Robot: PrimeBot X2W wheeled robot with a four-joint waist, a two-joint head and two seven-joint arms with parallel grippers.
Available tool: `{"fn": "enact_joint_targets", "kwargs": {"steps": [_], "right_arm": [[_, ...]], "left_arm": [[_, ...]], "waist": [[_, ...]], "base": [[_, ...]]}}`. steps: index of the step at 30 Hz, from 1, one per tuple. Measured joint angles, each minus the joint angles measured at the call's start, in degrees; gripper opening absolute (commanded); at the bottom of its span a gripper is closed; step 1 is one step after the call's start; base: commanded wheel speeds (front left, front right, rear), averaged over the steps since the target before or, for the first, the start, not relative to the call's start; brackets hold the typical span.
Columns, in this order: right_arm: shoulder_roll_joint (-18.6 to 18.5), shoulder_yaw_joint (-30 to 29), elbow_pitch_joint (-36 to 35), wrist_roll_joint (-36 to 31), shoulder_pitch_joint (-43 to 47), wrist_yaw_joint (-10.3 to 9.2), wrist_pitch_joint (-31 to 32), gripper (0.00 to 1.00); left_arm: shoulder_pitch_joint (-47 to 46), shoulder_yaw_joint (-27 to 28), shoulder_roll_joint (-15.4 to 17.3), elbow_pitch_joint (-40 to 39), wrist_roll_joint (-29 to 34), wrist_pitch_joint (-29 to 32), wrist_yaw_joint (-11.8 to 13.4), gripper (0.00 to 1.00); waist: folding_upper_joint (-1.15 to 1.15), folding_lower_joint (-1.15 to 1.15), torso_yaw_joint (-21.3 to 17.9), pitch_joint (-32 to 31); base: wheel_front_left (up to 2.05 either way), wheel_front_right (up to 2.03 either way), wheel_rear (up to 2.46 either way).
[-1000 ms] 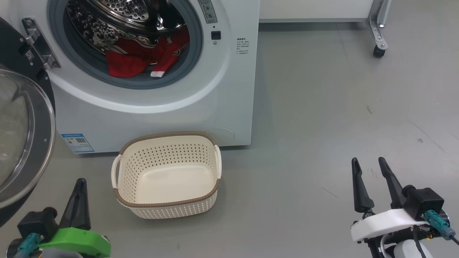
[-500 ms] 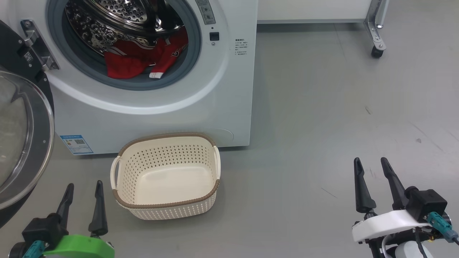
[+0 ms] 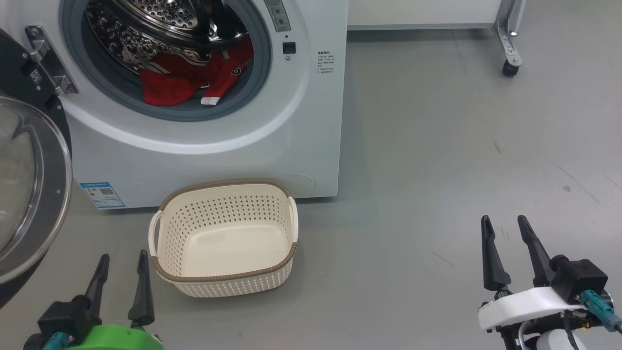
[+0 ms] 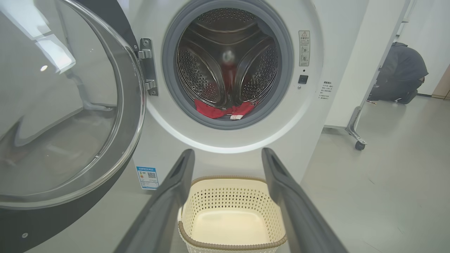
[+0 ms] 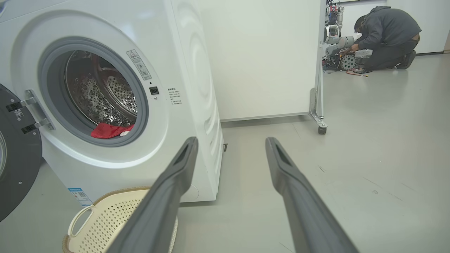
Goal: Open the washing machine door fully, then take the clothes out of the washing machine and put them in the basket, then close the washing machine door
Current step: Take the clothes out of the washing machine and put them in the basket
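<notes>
At the far left the washing machine door (image 3: 26, 194) stood swung wide open on its hinge (image 3: 46, 61), the bulging glass turned outward. Below it, at the lower left, the left pincer (image 3: 123, 256) was released, its two dark fingers spread with nothing between them, near the left handle of the basket (image 3: 233, 288). The basket sat empty on the grey floor (image 3: 437, 155) right in front of the washing machine (image 3: 204, 160), close to its lower front, with the small blue label (image 3: 102, 194) up and to its left. Above it, the red clothes (image 3: 170, 87) lay in the bottom of the steel drum (image 3: 141, 29), at the mouth, one white-edged end resting on the grey gasket (image 3: 194, 111). Further right a castor (image 3: 509, 69) of a white partition stood on the floor. At the lower right the right pincer (image 3: 503, 221) was likewise released and empty, well apart from the basket. In the right wrist view a person (image 5: 386, 31) crouched far off.
</notes>
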Motion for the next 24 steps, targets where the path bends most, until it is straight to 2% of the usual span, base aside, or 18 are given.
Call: {"fn": "enact_joint_targets", "kwargs": {"steps": [24], "right_arm": [[0.71,-0.2,-0.26,-0.35,0.1,0.22,0.0,1.0]], "left_arm": [[1.16,-0.63,0.09,-1.78,0.86,0.0,-0.01,1.0]], "waist": [[0.0,0.0,0.15,0.25]], "base": [[0.0,0.0,0.0]]}}
